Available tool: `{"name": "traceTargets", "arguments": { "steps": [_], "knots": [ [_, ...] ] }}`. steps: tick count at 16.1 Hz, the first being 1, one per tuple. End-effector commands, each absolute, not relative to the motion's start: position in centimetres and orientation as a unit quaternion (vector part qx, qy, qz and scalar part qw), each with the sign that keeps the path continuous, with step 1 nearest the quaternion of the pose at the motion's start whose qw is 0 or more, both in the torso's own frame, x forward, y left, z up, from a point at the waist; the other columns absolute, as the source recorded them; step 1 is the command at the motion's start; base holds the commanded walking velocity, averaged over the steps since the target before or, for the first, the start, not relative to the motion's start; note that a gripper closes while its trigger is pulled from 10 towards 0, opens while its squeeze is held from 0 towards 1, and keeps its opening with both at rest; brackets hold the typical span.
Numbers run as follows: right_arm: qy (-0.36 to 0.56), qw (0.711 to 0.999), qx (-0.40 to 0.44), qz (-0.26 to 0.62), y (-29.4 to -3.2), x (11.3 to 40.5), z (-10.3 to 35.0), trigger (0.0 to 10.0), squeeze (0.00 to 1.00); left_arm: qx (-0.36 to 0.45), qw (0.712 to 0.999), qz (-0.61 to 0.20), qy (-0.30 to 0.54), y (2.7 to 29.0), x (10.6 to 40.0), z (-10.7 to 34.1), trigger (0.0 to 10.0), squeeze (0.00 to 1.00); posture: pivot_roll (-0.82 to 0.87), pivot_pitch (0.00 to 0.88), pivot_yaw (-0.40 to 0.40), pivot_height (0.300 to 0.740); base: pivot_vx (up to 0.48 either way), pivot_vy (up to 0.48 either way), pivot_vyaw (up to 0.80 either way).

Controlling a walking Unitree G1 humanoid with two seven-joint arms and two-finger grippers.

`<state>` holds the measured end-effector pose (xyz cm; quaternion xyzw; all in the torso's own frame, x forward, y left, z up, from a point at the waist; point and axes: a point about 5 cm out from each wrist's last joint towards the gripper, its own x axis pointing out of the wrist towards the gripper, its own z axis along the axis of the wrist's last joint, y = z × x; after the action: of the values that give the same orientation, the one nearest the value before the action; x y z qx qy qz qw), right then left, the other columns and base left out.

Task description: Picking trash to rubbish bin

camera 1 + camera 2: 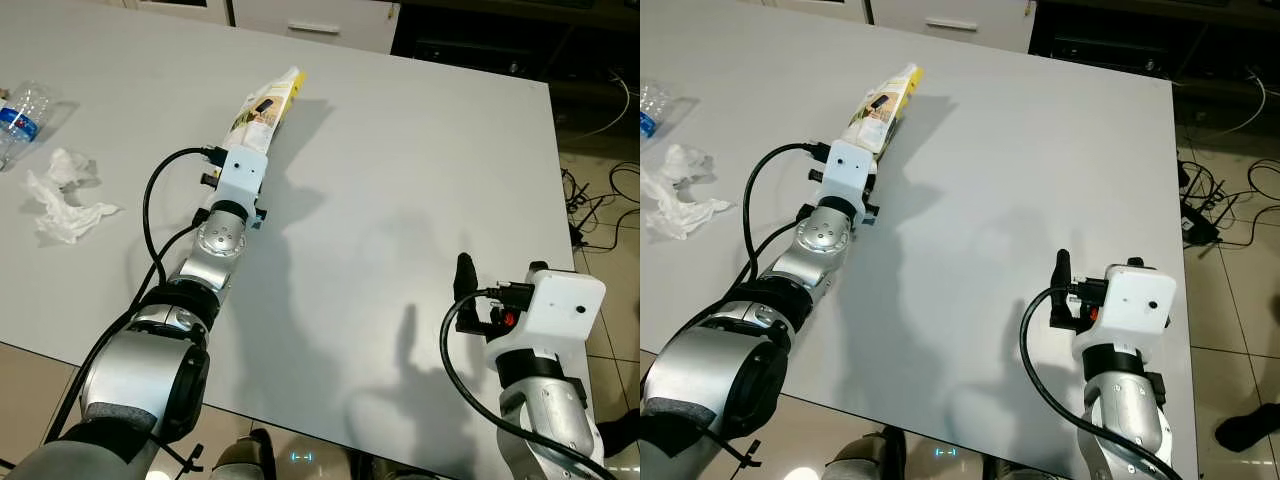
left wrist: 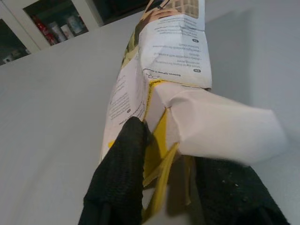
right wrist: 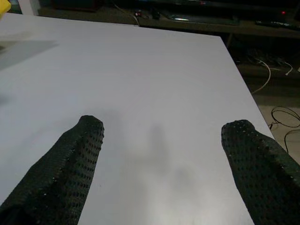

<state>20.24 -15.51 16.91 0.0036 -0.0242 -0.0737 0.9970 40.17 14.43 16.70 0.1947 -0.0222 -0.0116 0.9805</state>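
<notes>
The left gripper reaches out over the white table, its two black fingers closed on the near end of a yellow-and-white carton, which points away from the robot toward the table's far edge. The right gripper hovers above the table's near right part with its fingers spread wide and nothing between them. A crumpled tissue and a clear bottle lie near the table's left edge, well apart from the carton.

one yellow carton, one crumpled tissue, one plastic bottle, one table
</notes>
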Motion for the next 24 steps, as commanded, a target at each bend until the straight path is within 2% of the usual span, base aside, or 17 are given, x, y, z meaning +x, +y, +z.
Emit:
{"name": "traceTargets", "arguments": {
  "steps": [1,10,13,16,17,18,20,24],
  "knots": [
    [-0.022,0.997,0.001,-0.076,-15.8,20.4,16.7,10.0,0.0,0.183,0.983,-0.009,0.009,14.6,39.7,15.2,0.0,0.0,-0.03,0.219,-0.036,0.74,0.0,0.0,0.0],
    [-0.034,0.998,0.0,-0.052,-15.7,22.2,16.7,10.0,0.0,0.171,0.98,0.021,-0.096,15.0,39.2,17.2,0.0,0.0,0.05,0.172,-0.052,0.74,0.0,0.0,0.0],
    [-0.044,0.998,0.0,-0.041,-15.6,23.4,16.8,10.0,0.0,0.164,0.976,0.022,-0.144,15.0,38.2,17.6,0.0,0.0,0.09,0.149,-0.05,0.74,0.0,0.0,0.0],
    [-0.049,0.998,0.001,-0.033,-15.3,24.1,16.7,10.0,0.0,0.158,0.975,0.014,-0.154,14.7,37.2,17.2,0.0,0.0,0.12,0.134,-0.048,0.74,0.0,0.0,0.0],
    [-0.051,0.998,0.001,-0.031,-15.3,24.2,16.7,10.0,0.0,0.153,0.976,0.003,-0.153,14.4,36.8,16.9,1.6,0.0,0.13,0.131,-0.046,0.74,0.0,0.0,0.0],
    [-0.052,0.998,0.002,-0.03,-15.3,24.4,16.6,10.0,0.0,0.154,0.976,-0.015,-0.152,14.2,36.3,16.6,10.0,0.0,0.14,0.128,-0.044,0.74,0.0,0.0,0.0],
    [-0.055,0.998,0.001,-0.029,-15.2,24.6,16.5,10.0,0.0,0.178,0.973,-0.017,-0.144,14.6,35.0,15.8,10.0,0.0,0.15,0.125,-0.043,0.74,0.0,0.0,0.0],
    [-0.061,0.997,0.001,-0.037,-15.7,24.5,16.3,10.0,0.0,0.173,0.976,-0.02,-0.131,15.4,33.6,15.3,10.0,0.0,0.15,0.116,-0.053,0.74,0.0,0.0,0.0]
  ]
}}
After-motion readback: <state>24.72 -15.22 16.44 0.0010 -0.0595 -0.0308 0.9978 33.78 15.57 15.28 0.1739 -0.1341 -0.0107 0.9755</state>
